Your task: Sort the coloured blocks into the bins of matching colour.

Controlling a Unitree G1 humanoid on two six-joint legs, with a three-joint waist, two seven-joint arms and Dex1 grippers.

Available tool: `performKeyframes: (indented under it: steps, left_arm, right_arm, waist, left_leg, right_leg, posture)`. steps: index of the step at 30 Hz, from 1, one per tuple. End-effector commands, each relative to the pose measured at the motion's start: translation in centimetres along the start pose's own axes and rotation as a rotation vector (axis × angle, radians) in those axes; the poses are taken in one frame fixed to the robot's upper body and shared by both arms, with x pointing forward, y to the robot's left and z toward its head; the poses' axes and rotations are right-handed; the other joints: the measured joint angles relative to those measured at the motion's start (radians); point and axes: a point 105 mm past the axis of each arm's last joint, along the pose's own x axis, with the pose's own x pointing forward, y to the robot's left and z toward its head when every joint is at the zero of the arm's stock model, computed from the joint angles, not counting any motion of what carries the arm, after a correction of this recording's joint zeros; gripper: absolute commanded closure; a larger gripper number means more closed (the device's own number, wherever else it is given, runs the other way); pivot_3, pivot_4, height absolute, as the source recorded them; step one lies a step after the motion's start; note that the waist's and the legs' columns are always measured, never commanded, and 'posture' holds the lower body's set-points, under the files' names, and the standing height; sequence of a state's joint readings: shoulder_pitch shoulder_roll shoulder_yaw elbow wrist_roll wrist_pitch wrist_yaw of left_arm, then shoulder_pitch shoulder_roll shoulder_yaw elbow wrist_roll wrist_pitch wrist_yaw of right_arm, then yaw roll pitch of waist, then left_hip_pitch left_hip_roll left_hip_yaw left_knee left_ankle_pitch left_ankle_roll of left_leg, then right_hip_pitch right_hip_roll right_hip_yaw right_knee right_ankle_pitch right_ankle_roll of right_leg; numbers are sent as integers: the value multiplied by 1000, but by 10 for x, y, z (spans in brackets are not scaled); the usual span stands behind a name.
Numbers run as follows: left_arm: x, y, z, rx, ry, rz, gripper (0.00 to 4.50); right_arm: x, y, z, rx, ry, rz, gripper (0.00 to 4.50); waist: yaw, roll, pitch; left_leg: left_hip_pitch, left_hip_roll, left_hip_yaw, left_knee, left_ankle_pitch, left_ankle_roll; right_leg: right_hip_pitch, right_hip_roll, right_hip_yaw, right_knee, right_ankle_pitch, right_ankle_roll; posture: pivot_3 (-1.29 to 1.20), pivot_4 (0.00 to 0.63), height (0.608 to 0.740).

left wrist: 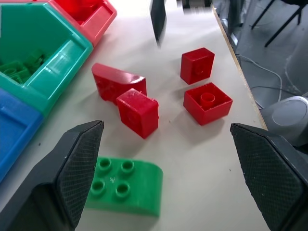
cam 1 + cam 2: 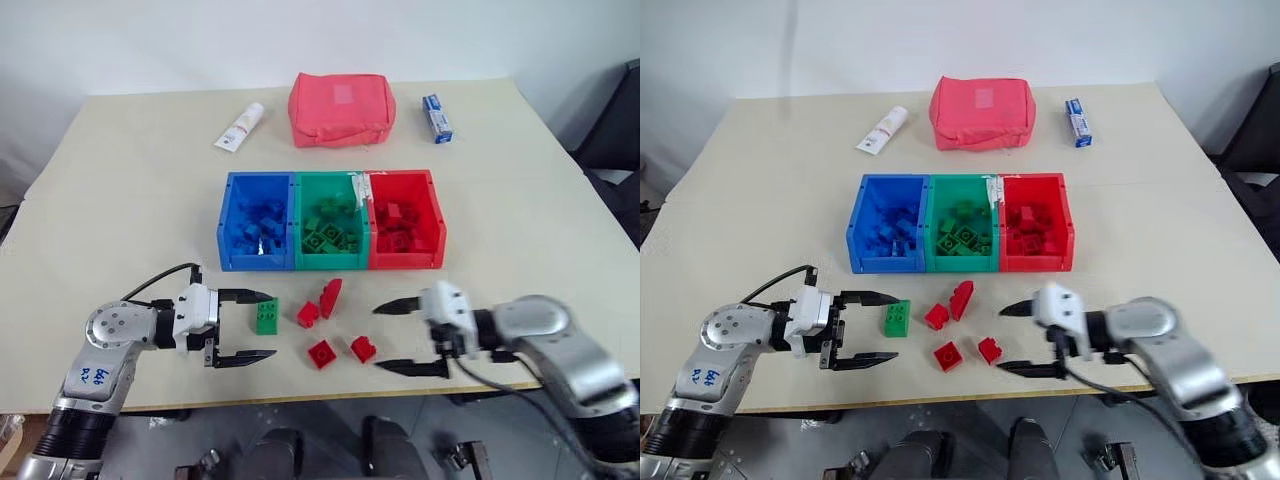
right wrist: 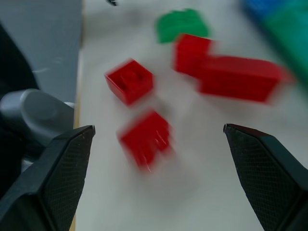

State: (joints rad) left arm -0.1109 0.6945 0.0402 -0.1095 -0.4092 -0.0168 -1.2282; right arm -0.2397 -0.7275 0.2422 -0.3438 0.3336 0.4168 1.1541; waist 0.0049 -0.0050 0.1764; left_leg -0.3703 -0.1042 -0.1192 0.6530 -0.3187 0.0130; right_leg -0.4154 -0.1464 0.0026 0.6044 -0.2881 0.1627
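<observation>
Bins [image 2: 331, 180] sit mid-bench [image 2: 130, 210] as one joined row: blue [image 2: 228, 215] on my left, green [image 2: 300, 205] in the middle, red [image 2: 435, 215] on the right, each already holding bricks of its own colour.

Loose blocks are on the near strip of bench, in front of the bins. I see a green brick [image 2: 267, 316], studs up, nearest my left arm. Right of it sits a small red block [image 2: 308, 314], touching or just beside a taller red wedge-shaped piece [image 2: 330, 297]. Two more red blocks are closer to the edge: one [image 2: 321, 353], and one [image 2: 363, 348] just right of it.

Left claw [image 2: 251, 325] is spread wide with nothing in it, pointing right, the green brick just off its far finger. Right claw [image 2: 400, 337] is also wide open and empty, pointing left toward the red blocks, apart from them.

At the far side of the bench there's a red fabric pouch [image 2: 341, 108], a white tube [image 2: 240, 127] left of it, and a small blue box [image 2: 436, 117] right of it.
</observation>
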Motion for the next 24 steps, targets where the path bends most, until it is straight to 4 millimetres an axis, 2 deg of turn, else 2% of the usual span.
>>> performKeyframes:
  steps: [1, 3, 9, 10, 12, 16, 19, 21, 24]
  left_arm:
    - [-6, -2, 9, 24, -6, 20, 0]
    - [-8, -4, 9, 18, -1, 28, 0]
    - [-9, -6, 10, 9, -4, 60, 0]
    - [-8, -6, 10, 10, -7, 65, 0]
    - [-7, -2, 13, 7, -29, 96, 0]
    - [-6, 6, 20, -32, -84, 171, 0]
    - [-7, 13, 25, -57, -116, 228, 0]
    - [-6, 23, 29, -71, -148, 295, 0]
    - [-4, 33, 32, -85, -173, 349, 0]
  right_arm:
    - [5, -4, -3, -12, 17, -4, 191]
    - [7, -6, -5, -3, 19, -1, 641]
    - [-2, -9, -6, -5, 13, -11, 2689]
    - [-5, -11, -5, -11, 6, -24, 2875]
    - [-12, -17, 0, -7, -26, -54, 2874]
    - [-34, -35, 25, 5, -163, -174, 2874]
    - [-56, -58, 44, 38, -270, -332, 2874]
    - [-80, -90, 52, 26, -301, -530, 2874]
    - [-103, -132, 59, 17, -313, -755, 2874]
  waist:
    - [5, 0, 0]
    - [6, 0, 0]
    - [14, 0, 0]
    - [15, 0, 0]
    - [15, 0, 0]
    - [17, 0, 0]
    - [16, 0, 0]
    - [16, 0, 0]
    - [15, 0, 0]
  left_leg:
    - [0, -1, 0, 0, 0, 1]
    - [0, -2, 0, 1, -1, 2]
    - [0, -1, 0, 1, -1, 2]
    - [0, -1, 0, 2, -1, 2]
    - [1, -1, 0, 2, -1, 1]
    - [1, -1, 0, 4, -1, 1]
    - [1, 0, 0, 4, -1, 1]
    - [1, 0, 1, 4, -1, 1]
    - [1, -1, 1, 6, 0, 1]
  right_leg:
    - [0, -1, 0, 0, 0, 0]
    - [1, -1, 0, -1, 0, 0]
    - [1, -1, 0, 0, 0, 0]
    - [1, -1, 0, 0, 0, 0]
    - [1, 0, 0, 0, 0, 0]
    - [1, -1, 0, 1, 0, 0]
    - [1, 0, 0, 2, 0, 0]
    - [1, 0, 0, 2, 0, 0]
    - [2, 0, 0, 4, 0, 0]
  posture:
    - [0, 150, 740]
    - [0, 150, 740]
    - [0, 150, 740]
    - [0, 150, 740]
    - [0, 150, 740]
    - [0, 150, 740]
    - [0, 150, 740]
    - [0, 150, 740]
    - [0, 150, 740]
